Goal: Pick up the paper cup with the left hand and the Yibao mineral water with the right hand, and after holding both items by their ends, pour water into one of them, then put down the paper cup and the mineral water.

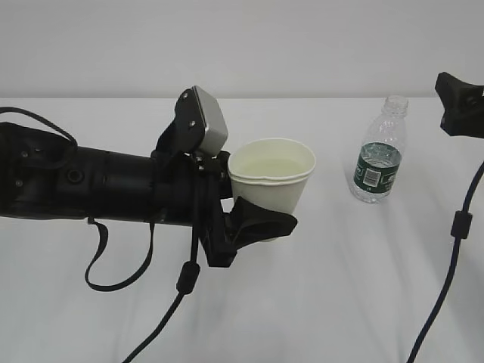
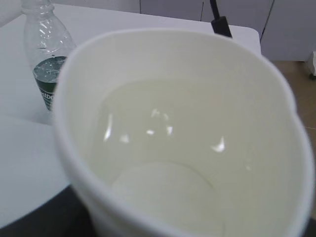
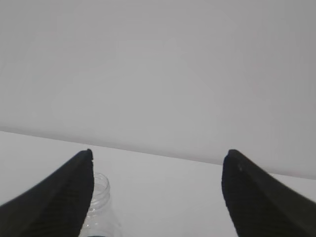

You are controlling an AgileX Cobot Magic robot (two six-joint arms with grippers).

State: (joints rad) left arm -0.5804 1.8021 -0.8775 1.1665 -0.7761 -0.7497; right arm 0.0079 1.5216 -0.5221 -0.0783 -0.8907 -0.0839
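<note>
Currently: left hand [image 1: 253, 219] clamped on paper cup [image 1: 271, 184], liquid inside. Right hand [image 3: 157, 192] apart, to the right of water bottle [image 1: 379, 153], standing uncapped on table [image 1: 340, 287]. Risk: clumsy set-down spills cup.

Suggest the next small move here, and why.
Probably lower the paper cup to the table and release it: water already shows inside it, the left hand grips it, and the Yibao mineral water stands uncapped, free of the open right hand.
</note>
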